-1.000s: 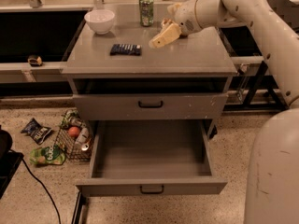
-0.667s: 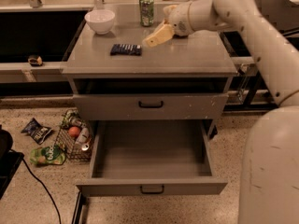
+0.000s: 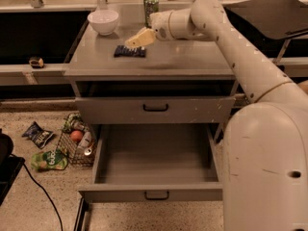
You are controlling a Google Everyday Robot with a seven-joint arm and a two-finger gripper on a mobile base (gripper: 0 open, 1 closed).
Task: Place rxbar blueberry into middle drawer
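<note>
The rxbar blueberry [image 3: 127,52], a small dark navy bar, lies flat on the grey cabinet top [image 3: 183,61], left of centre. My gripper [image 3: 134,42] hangs just above the bar's right end, reaching in from the right on the white arm [image 3: 231,47]. I cannot tell whether it touches the bar. The middle drawer [image 3: 156,194] is pulled out wide at the bottom front, with a plain grey inside and nothing in it. A taller-fronted drawer [image 3: 156,110] above it is closed.
A white bowl [image 3: 103,21] and a green can [image 3: 151,5] stand at the back of the cabinet top. On the floor to the left are a wire basket [image 3: 72,147] with items, loose snack bags [image 3: 38,134] and a black cable [image 3: 43,196].
My gripper has moved left across the cabinet top, from right of the bar to just above its right end. The bar and drawers have not moved.
</note>
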